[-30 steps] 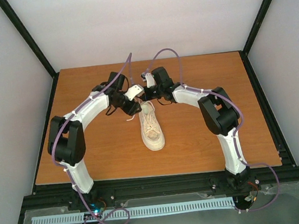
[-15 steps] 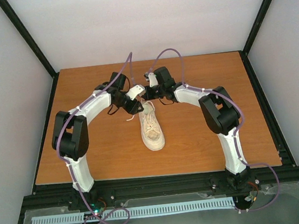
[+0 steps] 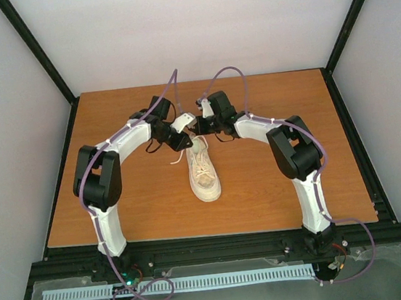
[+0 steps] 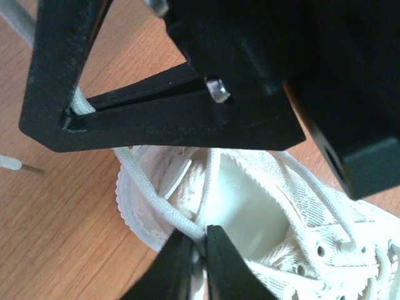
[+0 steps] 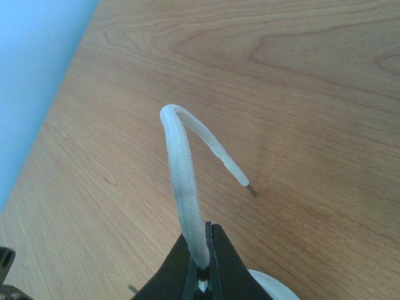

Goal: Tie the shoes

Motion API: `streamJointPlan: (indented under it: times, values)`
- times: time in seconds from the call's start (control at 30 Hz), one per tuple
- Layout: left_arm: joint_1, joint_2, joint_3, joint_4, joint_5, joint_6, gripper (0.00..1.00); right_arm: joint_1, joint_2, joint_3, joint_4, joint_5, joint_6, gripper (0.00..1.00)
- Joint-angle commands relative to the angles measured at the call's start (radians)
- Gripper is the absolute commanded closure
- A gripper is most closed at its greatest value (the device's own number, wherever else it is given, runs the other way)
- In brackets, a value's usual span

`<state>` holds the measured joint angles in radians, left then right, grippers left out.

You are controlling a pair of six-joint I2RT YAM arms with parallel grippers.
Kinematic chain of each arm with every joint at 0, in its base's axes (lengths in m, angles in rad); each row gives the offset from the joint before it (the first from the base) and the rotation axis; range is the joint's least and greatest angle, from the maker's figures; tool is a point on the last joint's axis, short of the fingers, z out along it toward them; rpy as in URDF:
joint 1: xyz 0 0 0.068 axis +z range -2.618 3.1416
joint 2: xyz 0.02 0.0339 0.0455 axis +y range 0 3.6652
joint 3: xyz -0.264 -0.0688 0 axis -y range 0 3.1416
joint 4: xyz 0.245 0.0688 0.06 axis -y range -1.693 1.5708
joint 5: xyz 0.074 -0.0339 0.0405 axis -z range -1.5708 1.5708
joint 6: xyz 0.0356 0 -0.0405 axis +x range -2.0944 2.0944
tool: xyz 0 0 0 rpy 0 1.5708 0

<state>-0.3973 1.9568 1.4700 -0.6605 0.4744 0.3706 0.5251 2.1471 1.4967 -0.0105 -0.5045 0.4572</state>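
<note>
The cream shoe (image 3: pixel 203 170) lies in the middle of the table, toe toward the arm bases, with both grippers meeting over its heel end. In the left wrist view my left gripper (image 4: pixel 201 235) is shut on a white lace (image 4: pixel 147 190) right at the shoe's (image 4: pixel 269 219) heel opening. That lace runs up and left to the black fingers (image 4: pixel 156 112) of the other gripper. In the right wrist view my right gripper (image 5: pixel 205 242) is shut on a lace (image 5: pixel 181 181) that arches upward, its tip (image 5: pixel 240 178) hanging free above the wood.
The wooden table (image 3: pixel 119 204) is bordered by a black frame (image 3: pixel 212 244) and pale walls. A loose lace end (image 4: pixel 12 164) lies on the wood left of the heel. Purple cables (image 3: pixel 224 74) loop above both wrists.
My left gripper has closed on the lace at the shoe's heel, and the left arm has edged right toward the shoe. The right gripper has kept its hold.
</note>
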Motion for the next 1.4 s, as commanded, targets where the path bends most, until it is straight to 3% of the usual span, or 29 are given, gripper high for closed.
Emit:
streamJointPlan:
  times: [0.0,0.4,0.63,0.9,1.2,1.37]
  values:
    - [-0.005,-0.046,0.004,-0.012,-0.010,0.031,0.97,0.021,-0.043,-0.001,0.025,-0.019,-0.024,0.97]
    - [-0.004,-0.165,-0.068,0.008,0.002,0.089,0.98,0.007,-0.111,-0.003,-0.077,-0.014,-0.122,0.93]
    - [-0.005,-0.062,-0.015,0.006,-0.108,0.086,0.99,0.006,-0.082,0.001,-0.078,-0.032,-0.108,0.93]
    - [-0.005,-0.065,-0.008,-0.007,-0.116,0.099,0.97,0.006,-0.066,0.008,-0.081,-0.038,-0.109,0.92]
    - [-0.005,-0.053,0.022,-0.050,-0.148,0.124,0.88,0.006,-0.058,0.012,-0.080,-0.042,-0.112,0.91]
    - [-0.002,-0.052,0.031,-0.108,-0.153,0.138,0.78,0.005,-0.061,0.010,-0.080,-0.047,-0.114,0.91]
